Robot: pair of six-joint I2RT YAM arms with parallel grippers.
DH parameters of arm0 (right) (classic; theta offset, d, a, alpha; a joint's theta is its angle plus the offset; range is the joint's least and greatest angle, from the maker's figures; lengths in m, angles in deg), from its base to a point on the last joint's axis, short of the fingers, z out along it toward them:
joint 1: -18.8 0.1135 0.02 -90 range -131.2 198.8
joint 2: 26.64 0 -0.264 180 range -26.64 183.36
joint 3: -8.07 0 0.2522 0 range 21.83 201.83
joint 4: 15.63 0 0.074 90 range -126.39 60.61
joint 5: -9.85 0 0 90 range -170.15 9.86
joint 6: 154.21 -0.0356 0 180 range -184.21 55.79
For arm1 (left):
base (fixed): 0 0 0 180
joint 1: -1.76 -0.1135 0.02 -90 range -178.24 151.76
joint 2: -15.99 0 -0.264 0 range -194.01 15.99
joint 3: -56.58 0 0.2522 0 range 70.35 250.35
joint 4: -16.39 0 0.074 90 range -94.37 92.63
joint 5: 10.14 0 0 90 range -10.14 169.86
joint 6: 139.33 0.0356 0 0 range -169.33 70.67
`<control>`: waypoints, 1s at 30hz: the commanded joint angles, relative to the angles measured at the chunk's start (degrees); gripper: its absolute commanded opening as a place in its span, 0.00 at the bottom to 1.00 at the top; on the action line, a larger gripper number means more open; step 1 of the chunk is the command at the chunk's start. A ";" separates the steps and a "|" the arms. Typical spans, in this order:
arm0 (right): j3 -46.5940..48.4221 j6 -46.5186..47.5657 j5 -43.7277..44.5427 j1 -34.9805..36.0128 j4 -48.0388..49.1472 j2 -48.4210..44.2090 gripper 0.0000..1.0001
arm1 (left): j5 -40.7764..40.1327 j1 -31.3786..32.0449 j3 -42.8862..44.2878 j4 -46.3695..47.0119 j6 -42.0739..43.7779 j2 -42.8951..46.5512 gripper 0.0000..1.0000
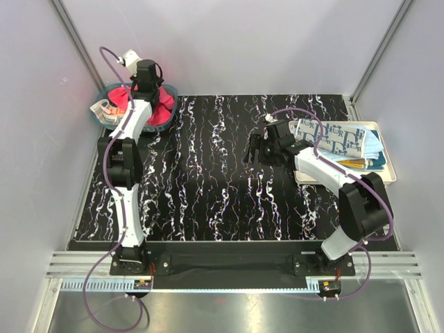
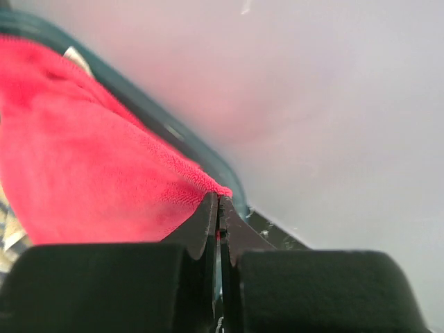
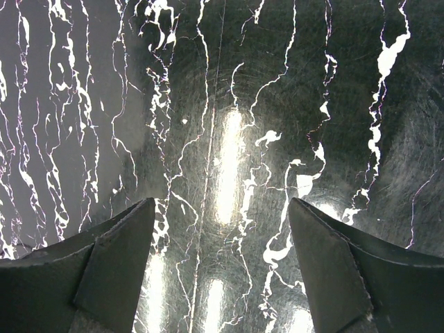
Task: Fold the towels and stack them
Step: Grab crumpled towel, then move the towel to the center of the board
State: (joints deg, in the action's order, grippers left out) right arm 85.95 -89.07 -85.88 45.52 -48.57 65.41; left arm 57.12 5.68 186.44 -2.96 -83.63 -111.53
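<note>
Left wrist: left jaws pinched the red-pink towel (image 2: 90, 166) at its corner (bin rim (image 2: 173, 135) beyond); right jaws stood spread over the surface (image 3: 222, 104).

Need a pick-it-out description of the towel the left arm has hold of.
On the black marbled table, look to the far left corner, where a teal bin sits. Heaped inside is the red-pink towel, its edge pinched in the left pincer. It is plain and crumpled, unlike the pale patterned cloth beside it.
</note>
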 commanded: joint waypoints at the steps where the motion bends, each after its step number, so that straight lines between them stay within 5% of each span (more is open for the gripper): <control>1: 2.50 0.78 -1.21 0.61 1.95 0.50 0.84 | 0.42 1.35 0.80 7.78 1.78 5.44 0.00; 14: 3.21 1.92 0.72 0.44 2.83 -0.91 0.84 | 4.19 11.71 6.60 11.74 15.22 18.44 0.00; 30: -1.36 1.14 12.40 0.53 8.28 -14.60 0.85 | 4.46 39.92 3.37 9.89 27.72 34.53 0.00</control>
State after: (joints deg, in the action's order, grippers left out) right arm 85.78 -87.41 -78.45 45.56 -44.46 55.80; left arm 62.50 42.38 191.49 3.84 -58.67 -81.43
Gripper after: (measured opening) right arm 0.849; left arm 0.012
